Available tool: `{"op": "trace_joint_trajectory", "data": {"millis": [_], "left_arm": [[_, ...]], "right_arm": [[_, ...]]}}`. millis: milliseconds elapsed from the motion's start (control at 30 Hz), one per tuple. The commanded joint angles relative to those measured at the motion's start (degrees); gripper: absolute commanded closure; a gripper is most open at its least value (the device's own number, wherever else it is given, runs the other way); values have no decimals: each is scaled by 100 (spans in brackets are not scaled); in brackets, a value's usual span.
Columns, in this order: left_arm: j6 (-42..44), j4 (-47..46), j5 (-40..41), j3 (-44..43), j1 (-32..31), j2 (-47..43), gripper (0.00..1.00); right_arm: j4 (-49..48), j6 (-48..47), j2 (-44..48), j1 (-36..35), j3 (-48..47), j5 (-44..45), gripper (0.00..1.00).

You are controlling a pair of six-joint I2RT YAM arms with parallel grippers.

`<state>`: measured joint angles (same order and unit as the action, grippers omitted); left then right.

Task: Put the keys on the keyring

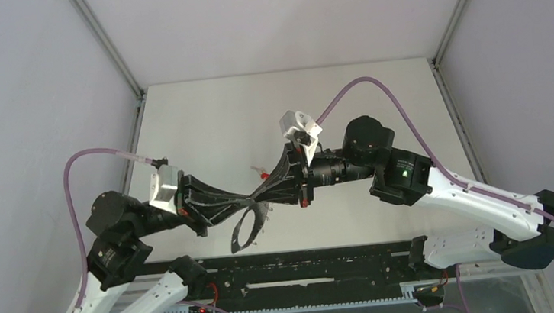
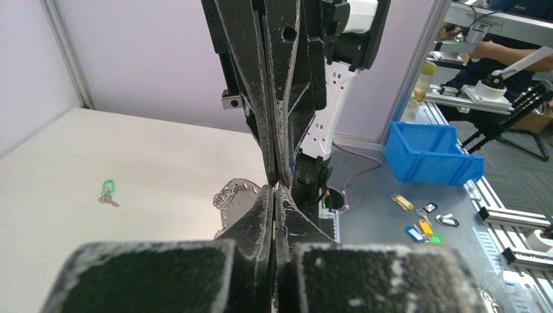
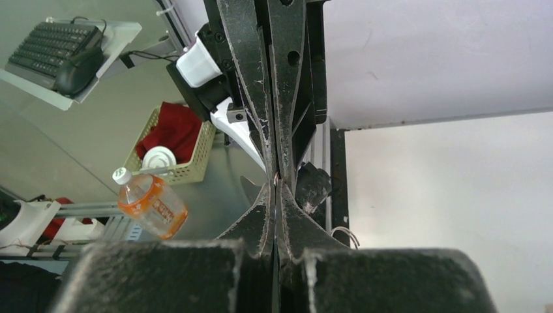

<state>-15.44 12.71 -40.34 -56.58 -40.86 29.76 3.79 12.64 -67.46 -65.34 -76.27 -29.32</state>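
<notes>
My left gripper [image 1: 251, 203] and right gripper [image 1: 263, 200] meet tip to tip above the table's near middle, both shut. A small metal ring [image 2: 277, 186] of the keyring glints between the tips, also in the right wrist view [image 3: 276, 180]. The keyring's dark limp loop [image 1: 245, 232] hangs below them. In the left wrist view it shows as a grey perforated band with a wire ring [image 2: 228, 194]. The red-headed key [image 1: 261, 172] lies on the table just behind the grippers. The green-headed key [image 2: 107, 189] lies on the table to the right.
A black rail [image 1: 307, 265] runs along the table's near edge. Off the table are a blue bin [image 2: 430, 153], several coloured key tags [image 2: 420, 225], an orange bottle [image 3: 151, 205] and a basket [image 3: 176, 169]. Walls close in the table's left, right and back.
</notes>
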Motion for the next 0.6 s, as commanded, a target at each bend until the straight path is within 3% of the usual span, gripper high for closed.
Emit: {"op": "trace_joint_trajectory", "data": {"millis": [0, 200, 367, 567], "left_arm": [[94, -191, -521, -90, 14, 155, 100], [307, 138, -848, -231, 9, 336, 100], [716, 709, -1157, -369, 12, 390, 76], [1022, 1140, -1260, -385, 9, 360, 69]], "right_arm": [[727, -431, -145, -103, -358, 93, 100], [1347, -789, -358, -375, -814, 753, 100], [1433, -820, -242, -414, -806, 1006, 100], [1635, -768, -293, -425, -894, 956, 100]]}}
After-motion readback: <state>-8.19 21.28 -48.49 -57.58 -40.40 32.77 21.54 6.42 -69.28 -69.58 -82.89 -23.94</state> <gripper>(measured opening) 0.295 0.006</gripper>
